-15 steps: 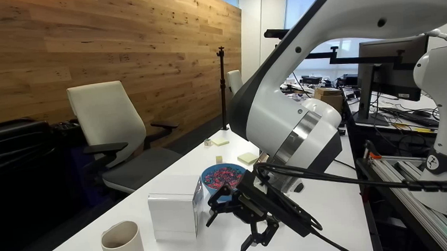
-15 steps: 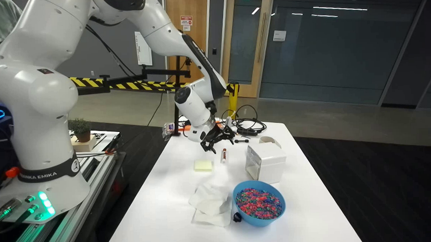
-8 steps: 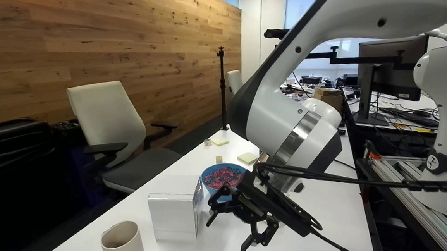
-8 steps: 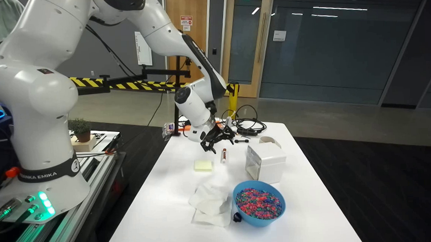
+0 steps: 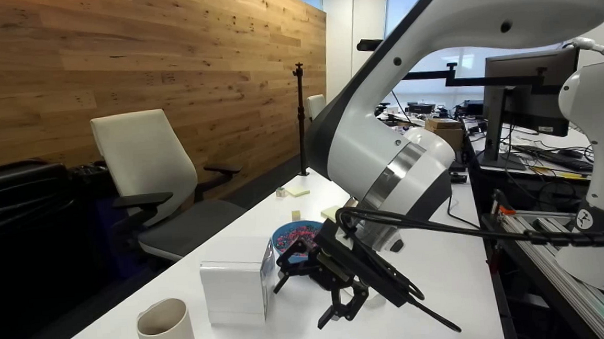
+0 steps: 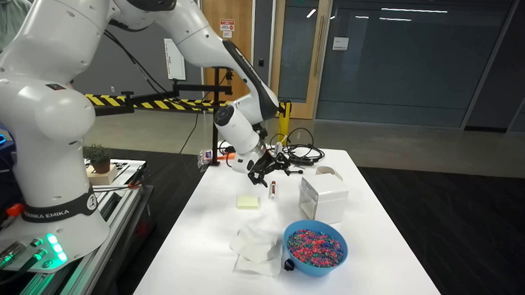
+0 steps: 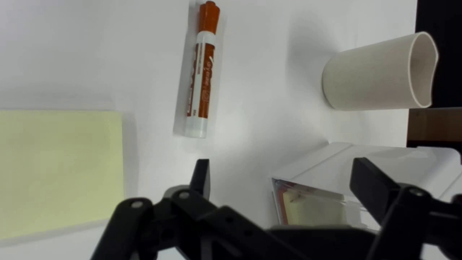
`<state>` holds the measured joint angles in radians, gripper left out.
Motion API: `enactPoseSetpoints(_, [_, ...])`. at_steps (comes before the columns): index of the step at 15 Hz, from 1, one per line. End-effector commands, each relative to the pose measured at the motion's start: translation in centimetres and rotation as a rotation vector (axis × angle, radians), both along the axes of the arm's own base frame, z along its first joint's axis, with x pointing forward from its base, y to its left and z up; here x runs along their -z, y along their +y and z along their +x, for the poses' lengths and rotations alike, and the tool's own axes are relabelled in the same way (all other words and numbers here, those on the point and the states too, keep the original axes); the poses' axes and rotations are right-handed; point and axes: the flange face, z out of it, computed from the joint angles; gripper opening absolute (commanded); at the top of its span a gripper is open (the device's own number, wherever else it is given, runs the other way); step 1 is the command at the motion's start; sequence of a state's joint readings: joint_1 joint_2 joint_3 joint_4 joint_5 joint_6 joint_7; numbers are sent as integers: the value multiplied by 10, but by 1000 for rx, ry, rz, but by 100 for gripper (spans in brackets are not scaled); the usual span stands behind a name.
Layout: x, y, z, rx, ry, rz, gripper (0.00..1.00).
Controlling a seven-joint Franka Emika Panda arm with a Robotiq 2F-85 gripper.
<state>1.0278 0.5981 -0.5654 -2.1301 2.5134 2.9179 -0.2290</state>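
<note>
I'm hovering above the worktop [image 7: 263, 54] w/ my fingers [image 7: 200, 177] spread wide. The dry-erase marker [image 7: 203, 74] is lying nr them; in wrist view, a yellow pad [image 7: 61, 173] is lying to the marker's lower L, a cup [image 7: 375, 76] is standing R & a white box [image 7: 334, 168] is sitting lower R.

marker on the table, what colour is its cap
The cap of the marker is brownish orange; it shows best in the wrist view.
</note>
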Motion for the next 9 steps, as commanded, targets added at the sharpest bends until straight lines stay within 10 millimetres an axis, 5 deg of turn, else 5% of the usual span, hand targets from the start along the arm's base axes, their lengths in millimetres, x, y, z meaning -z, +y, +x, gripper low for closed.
enactPoseSetpoints(1, [-15, -9, 3, -24, -37, -24, 100])
enactPoseSetpoints(9, [-17, -13, -14, -143, -45, -165, 100])
